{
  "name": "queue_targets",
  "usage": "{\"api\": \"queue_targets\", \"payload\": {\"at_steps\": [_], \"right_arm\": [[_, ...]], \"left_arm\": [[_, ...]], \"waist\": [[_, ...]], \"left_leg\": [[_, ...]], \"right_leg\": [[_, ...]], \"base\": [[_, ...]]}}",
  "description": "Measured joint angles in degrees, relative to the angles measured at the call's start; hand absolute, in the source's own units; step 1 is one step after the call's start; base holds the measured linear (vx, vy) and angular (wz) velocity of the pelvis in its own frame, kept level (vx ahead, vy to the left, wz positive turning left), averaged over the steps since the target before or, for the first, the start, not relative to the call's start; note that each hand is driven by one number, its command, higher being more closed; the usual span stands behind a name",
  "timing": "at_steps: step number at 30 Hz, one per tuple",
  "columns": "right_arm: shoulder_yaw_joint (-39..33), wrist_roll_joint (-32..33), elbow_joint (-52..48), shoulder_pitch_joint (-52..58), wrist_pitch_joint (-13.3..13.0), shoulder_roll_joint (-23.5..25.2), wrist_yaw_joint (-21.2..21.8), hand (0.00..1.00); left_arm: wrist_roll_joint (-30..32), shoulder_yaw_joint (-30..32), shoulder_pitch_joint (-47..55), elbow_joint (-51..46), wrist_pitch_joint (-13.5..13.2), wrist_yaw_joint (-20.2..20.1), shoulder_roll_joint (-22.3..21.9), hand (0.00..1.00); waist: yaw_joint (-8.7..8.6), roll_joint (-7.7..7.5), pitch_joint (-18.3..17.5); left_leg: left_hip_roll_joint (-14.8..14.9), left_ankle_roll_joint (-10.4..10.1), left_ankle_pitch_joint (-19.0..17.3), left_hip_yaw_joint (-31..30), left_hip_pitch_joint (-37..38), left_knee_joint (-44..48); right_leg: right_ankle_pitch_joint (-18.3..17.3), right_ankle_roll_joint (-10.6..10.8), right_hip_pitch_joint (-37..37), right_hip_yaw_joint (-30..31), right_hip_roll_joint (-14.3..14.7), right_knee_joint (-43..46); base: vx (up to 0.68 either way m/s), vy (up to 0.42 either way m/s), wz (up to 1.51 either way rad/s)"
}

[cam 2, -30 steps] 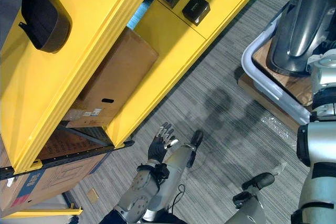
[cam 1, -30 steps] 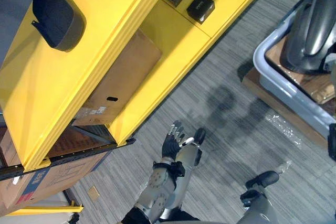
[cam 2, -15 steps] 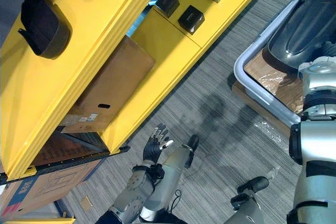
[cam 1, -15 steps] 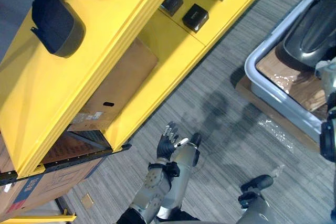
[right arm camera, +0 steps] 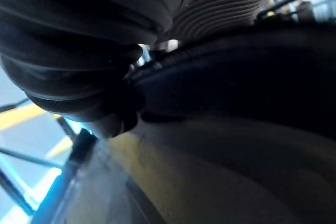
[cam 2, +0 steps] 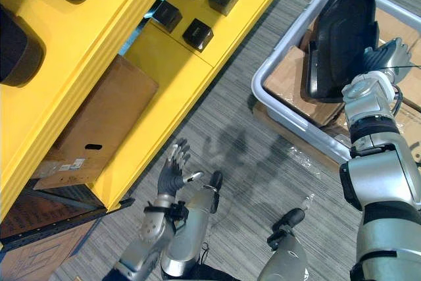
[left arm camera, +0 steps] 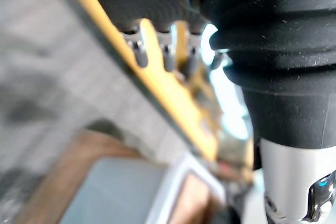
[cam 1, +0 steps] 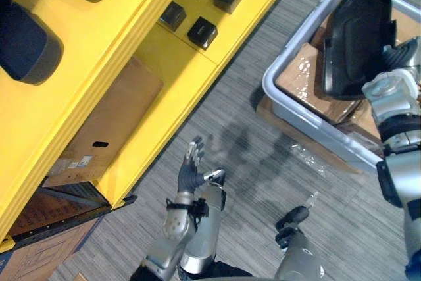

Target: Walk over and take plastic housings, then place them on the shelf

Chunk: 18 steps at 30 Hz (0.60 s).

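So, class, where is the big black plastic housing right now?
Upper right of the eye views: the black plastic housing is held upright by the right hand, over the grey bin, across the floor from the yellow shelf.

- The housing (cam 2: pixel 342 41) now stands upright, raised over the bin (cam 2: pixel 293 123) at 1 o'clock and gripped by the right hand (cam 2: pixel 383 57).
- The camera swings, bringing the bin nearer centre.

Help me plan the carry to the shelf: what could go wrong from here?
1. The plastic housing is held by the right hand at one edge only; it could slip back into the grey bin.
2. The left hand hangs open over the floor, giving no support.
3. The yellow shelf already carries other housings, so free space looks tight.
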Motion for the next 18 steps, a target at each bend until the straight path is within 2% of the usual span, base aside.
{"api": "queue_targets", "payload": {"at_steps": [1,2,4,5,8,9,11,13,16,18], "right_arm": [[0.0,-0.6,-0.7,0.0,0.0,0.5,0.0,1.0],[0.0,-1.8,-2.3,-0.1,0.0,1.6,-0.1,1.0],[-0.1,-2.0,-3.6,-0.3,-0.1,3.0,-0.1,1.0],[-0.2,-2.1,-4.1,-0.9,-0.1,4.4,-0.2,1.0],[-1.2,-3.4,-6.1,-2.0,-0.7,7.0,-1.7,1.0],[-1.3,-4.2,-6.7,-2.8,-1.3,7.8,-2.5,1.0],[-1.3,-5.0,-8.1,-4.0,-2.8,8.7,-3.6,1.0],[-1.3,-6.8,-10.0,-5.3,-5.0,9.5,-4.7,1.0],[-1.2,-8.6,-14.2,-6.1,-7.9,11.5,-5.1,1.0],[-1.2,-10.2,-17.2,-6.2,-9.8,12.1,-5.0,1.0]], "left_arm": [[-0.3,1.2,-2.7,0.9,0.9,0.2,0.3,0.0],[-0.6,3.5,-9.1,4.1,2.4,0.4,1.9,0.0],[-2.7,4.7,-15.4,8.5,4.1,0.2,4.0,0.0],[-4.8,5.4,-19.9,12.4,5.4,-0.4,5.1,0.0],[-9.8,5.5,-27.9,20.4,7.8,-1.7,5.8,0.0],[-11.4,5.4,-30.4,23.9,8.5,-1.9,5.3,0.0],[-14.1,5.3,-34.3,29.7,9.5,-2.8,4.6,0.0],[-18.8,5.6,-38.8,36.1,10.6,-3.6,3.7,0.0],[-26.2,6.0,-41.8,39.9,10.8,-5.2,3.8,0.0],[-31.5,6.0,-42.7,40.0,10.9,-6.4,3.7,0.0]], "waist": [[-0.42,-0.2,0.1],[-1.12,-1.22,0.2],[-1.85,-2.95,0.1],[-2.96,-3.95,0.1],[-4.13,-6.91,0.1],[-5.4,-7.39,0.0],[-6.84,-7.92,0.0],[-7.57,-8.47,0.1],[-10.21,-9.45,0.0],[-11.32,-10.16,0.1]], "left_leg": [[0.3,-0.1,0.5,0.1,0.3,-0.6],[1.1,-0.6,1.4,0.7,0.8,-2.1],[1.6,-0.9,2.4,1.4,1.1,-3.5],[2.0,-1.3,3.1,1.5,1.3,-4.4],[2.9,-1.7,4.2,3.5,1.3,-5.8],[3.0,-1.7,4.9,3.8,1.2,-6.6],[3.1,-1.7,5.3,4.7,1.2,-7.0],[3.9,-1.7,5.3,6.7,1.4,-7.0],[4.6,-1.8,5.4,8.7,2.7,-7.4],[4.7,-2.0,5.4,10.4,4.4,-8.3]], "right_leg": [[0.3,-0.5,-0.1,0.2,0.4,-0.1],[0.7,-1.0,-0.6,1.1,1.3,-0.7],[0.8,-1.1,-1.3,1.6,1.8,-1.1],[1.2,-1.8,-1.7,2.1,2.5,-1.4],[1.6,-2.3,-3.7,4.3,3.6,-2.0],[2.0,-2.9,-4.2,4.4,3.7,-2.4],[2.6,-2.9,-5.0,5.6,4.0,-3.0],[3.8,-3.5,-6.0,7.5,4.8,-3.9],[4.2,-3.4,-6.4,9.4,5.5,-4.1],[4.4,-3.4,-6.5,11.0,5.7,-4.1]], "base": [[-0.09,-0.086,-0.19],[-0.07,-0.068,-0.25],[-0.09,-0.08,-0.24],[-0.09,-0.063,-0.18],[-0.09,-0.047,-0.32],[-0.08,-0.035,-0.27],[-0.08,-0.017,-0.25],[-0.07,-0.008,-0.44],[-0.02,-0.018,-0.38],[0.01,-0.01,-0.36]]}}
